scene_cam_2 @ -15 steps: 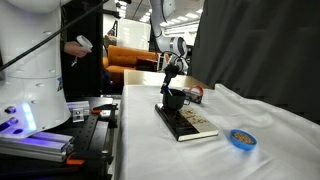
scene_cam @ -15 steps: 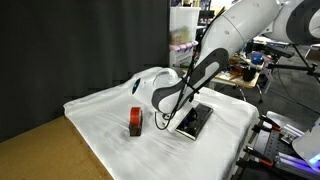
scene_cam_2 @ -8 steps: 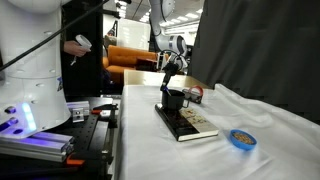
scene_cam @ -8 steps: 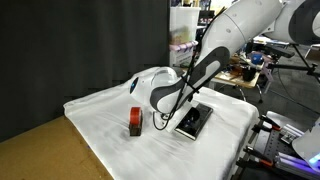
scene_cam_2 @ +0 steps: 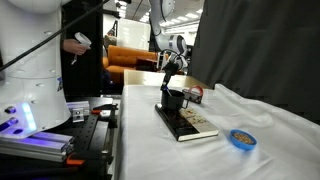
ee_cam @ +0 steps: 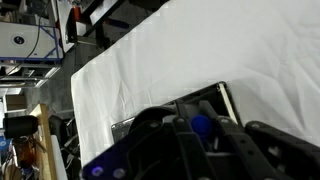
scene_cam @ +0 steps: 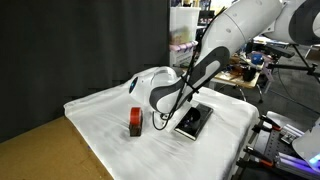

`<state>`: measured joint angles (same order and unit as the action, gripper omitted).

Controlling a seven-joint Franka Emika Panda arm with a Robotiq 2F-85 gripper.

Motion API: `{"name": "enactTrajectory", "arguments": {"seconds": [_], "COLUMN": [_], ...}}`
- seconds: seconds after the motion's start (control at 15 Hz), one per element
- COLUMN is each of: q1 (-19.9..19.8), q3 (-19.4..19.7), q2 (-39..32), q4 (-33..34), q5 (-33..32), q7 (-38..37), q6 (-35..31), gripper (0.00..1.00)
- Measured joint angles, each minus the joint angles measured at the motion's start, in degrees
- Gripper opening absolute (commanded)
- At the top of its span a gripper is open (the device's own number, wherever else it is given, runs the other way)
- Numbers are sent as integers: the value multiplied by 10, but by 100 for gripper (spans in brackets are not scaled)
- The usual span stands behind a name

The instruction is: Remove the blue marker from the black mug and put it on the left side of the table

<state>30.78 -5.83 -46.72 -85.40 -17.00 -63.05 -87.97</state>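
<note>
Wrinkled white cloth drapes the table [scene_cam: 100,118], with dark curtains behind it and lab clutter beyond. In the wrist view the blue marker [ee_cam: 201,125] shows only as a small blue tip at about 4 o'clock in the picture, framed by dark gripper parts. That fits a marker standing upright in the black mug [scene_cam_2: 175,99], tip up where it can be pinched from above. The marker itself can be made out in the second exterior view.

The gripper [scene_cam_2: 171,84] hangs over the mug, at 12 o'clock from its rim and very close to it. It points down at a slant, probably so the marker can be drawn up along its own length without tipping the mug. The fingers [ee_cam: 180,135] stand on either side of the blue tip with little gap showing. I cannot tell whether they are pressed onto it or just flanking it.

The mug stands on or right at the far end of a black slab [scene_cam_2: 190,122] with a white edge. A blue bowl [scene_cam_2: 240,138] lies at about 4 o'clock from the mug, well apart. In an exterior view a red-brown block [scene_cam: 135,121] sits at 9 o'clock from the arm's tip, near it. My judgement is that the step in hand is the grasp, with the lift and the carry to the table's left side yet to come.
</note>
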Motion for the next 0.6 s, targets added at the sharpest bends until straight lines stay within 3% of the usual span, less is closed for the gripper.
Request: {"name": "enactTrajectory", "arguments": {"seconds": [0.6], "q1": [-3], "q3": [14], "q2": [0], "q4": [10], "q5": [-4], "q7": [0], "q6": [0], "gripper": [5]}}
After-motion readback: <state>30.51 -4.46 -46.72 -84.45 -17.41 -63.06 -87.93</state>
